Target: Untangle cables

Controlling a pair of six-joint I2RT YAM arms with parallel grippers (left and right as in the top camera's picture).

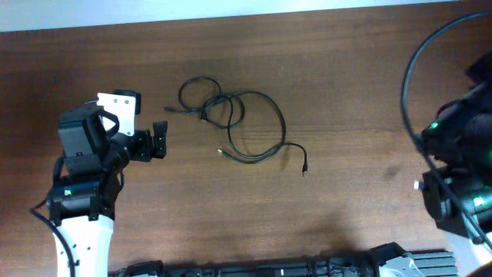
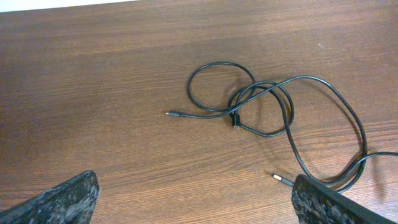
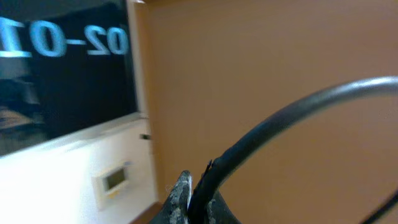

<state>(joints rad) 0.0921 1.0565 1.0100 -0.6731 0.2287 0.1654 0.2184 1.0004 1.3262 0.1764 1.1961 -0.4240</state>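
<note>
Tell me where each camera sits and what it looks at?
Overhead: above the table, looking down at the cables; left arm, right arm show.
Left wrist: low, facing the cables; the open left pincer frames them.
Right wrist: aimed off at a wall; shut right pincer shows.
Shared: overhead and left wrist both see the cables.

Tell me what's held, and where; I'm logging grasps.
The right gripper holds a black cable. The left gripper is open, short of the cables lying on the table; the right gripper is shut, far from them.
</note>
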